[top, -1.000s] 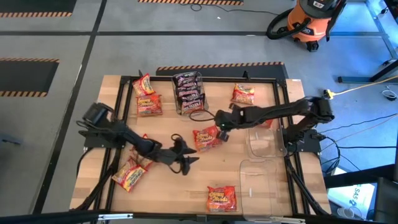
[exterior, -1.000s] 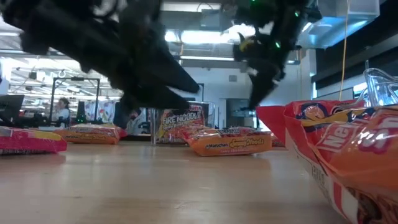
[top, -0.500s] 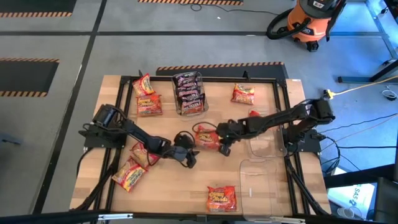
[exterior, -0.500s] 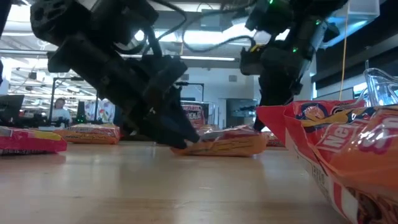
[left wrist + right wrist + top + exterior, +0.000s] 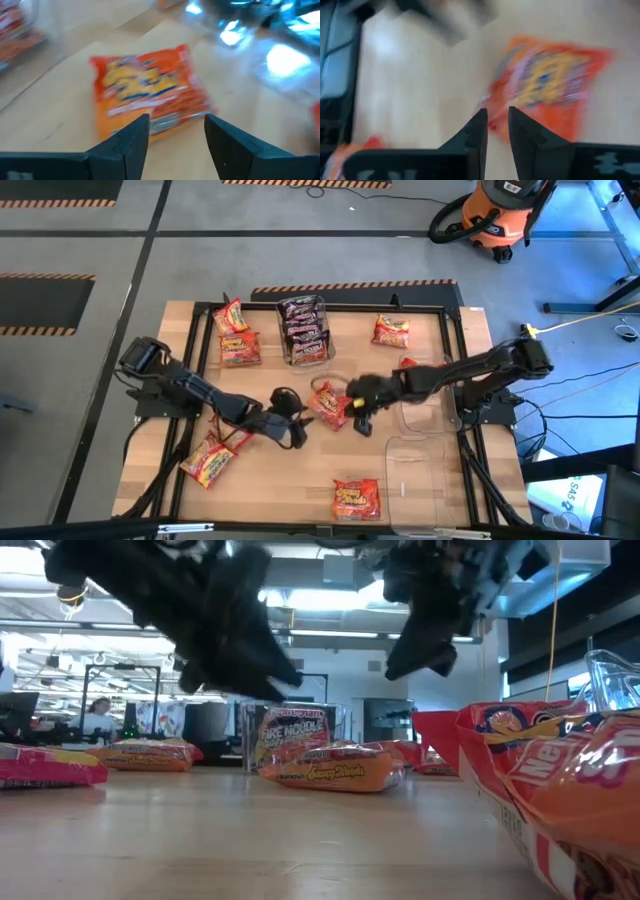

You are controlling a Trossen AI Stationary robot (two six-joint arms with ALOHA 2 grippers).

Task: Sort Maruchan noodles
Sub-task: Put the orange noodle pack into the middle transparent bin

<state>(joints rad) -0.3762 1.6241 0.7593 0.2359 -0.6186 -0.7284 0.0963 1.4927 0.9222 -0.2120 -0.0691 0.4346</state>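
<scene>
Now the packet [image 5: 329, 404] lies loose between both grippers — left gripper [image 5: 292, 430] spread, right gripper [image 5: 357, 420] nearly together, empty — so regrasping seems next.

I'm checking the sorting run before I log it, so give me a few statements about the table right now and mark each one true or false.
1. The orange noodle packet at the table's middle lies flat on the wood between the two grippers. True.
2. The left gripper is clamped on that packet. False: its jaws stand open, with the packet lying ahead of them.
3. The clear bin at the table's far edge holds dark packets. True.
4. The right gripper has its jaws spread wide. False: they stand nearly together, and hold nothing.
5. The packet near the front edge is stacked on another packet. False: it lies alone on the table.
</scene>
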